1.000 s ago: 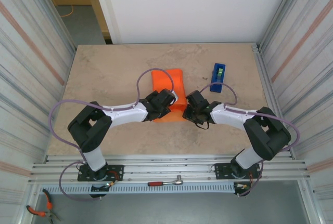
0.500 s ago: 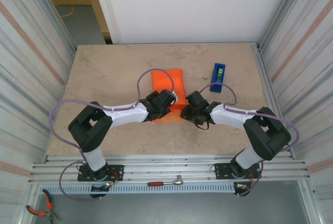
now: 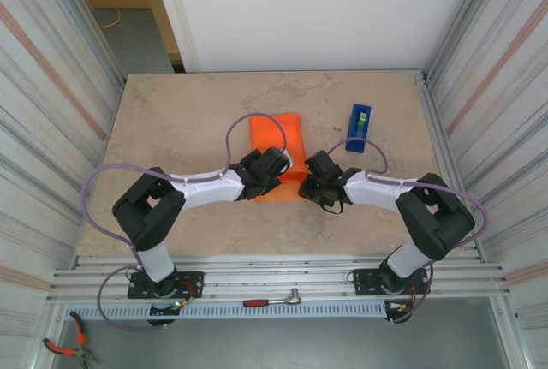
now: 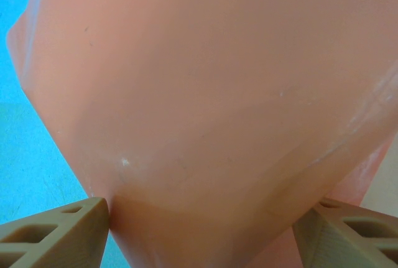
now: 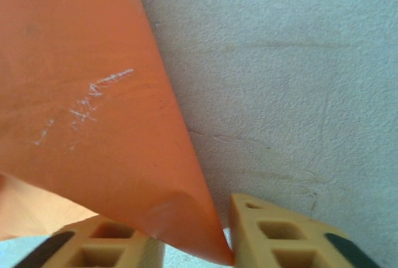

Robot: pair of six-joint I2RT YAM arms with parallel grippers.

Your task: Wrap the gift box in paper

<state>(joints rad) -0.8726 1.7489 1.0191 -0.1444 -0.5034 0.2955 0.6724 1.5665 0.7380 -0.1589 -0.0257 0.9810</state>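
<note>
The right tool (image 3: 306,183) has edged a little to the left, toward the orange sheet, and its elbow has drawn in with it; the left arm has not shifted.

In the right wrist view the right tool (image 5: 196,243) stands narrow, with a loose corner of the paper (image 5: 74,94) lying in the slim gap. The sheet drapes over one of its fingers (image 5: 99,243), and the tip of the corner touches the inner face of the other. Beyond the corner lies the bare, mottled desk (image 5: 280,63).

The left tool (image 3: 274,172) sits on the near left part of the sheet. In its wrist view the left tool (image 4: 202,231) stands wide, and a smooth, bulging fold of the paper (image 4: 205,94) fills the space between its fingers (image 4: 56,237), touching both.

From above, the paper (image 3: 278,133) lies folded in the middle of the desk (image 3: 188,121), running away from the two tools, which meet at its near edge. A blue tape dispenser (image 3: 359,127) stands apart on the right.
</note>
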